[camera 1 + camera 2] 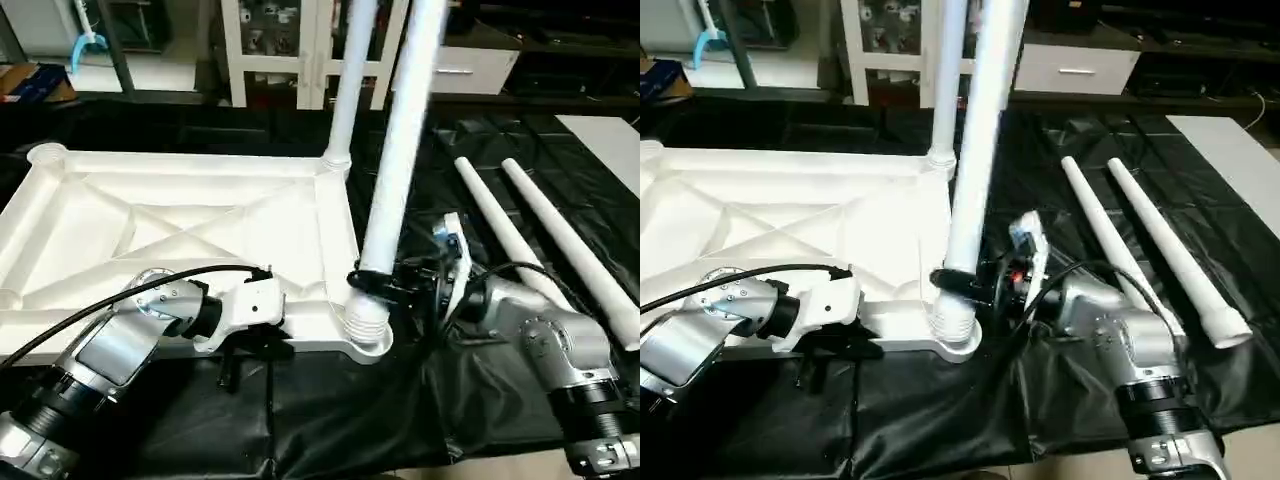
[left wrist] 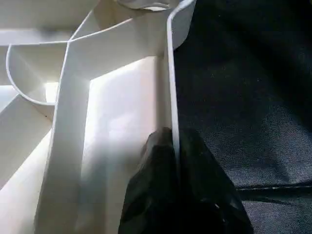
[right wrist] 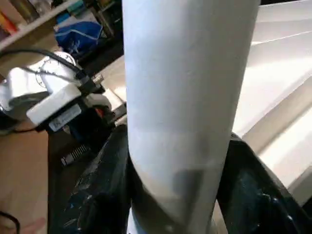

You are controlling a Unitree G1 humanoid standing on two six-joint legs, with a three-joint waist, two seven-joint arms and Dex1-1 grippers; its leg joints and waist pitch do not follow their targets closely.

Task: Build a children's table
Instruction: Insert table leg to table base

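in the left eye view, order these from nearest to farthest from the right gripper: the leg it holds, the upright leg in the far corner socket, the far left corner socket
1. The leg it holds, inside the right gripper, at the near right corner socket.
2. The upright leg in the far corner socket, behind it at the tabletop's far right corner.
3. The far left corner socket, across the tabletop.

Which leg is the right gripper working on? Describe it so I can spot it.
Find the white plastic ribbed tabletop lying upside down on the black sheet. At its near right corner socket a white tapered tube leg leans, clamped in the right gripper; the far-corner leg stands ungripped.
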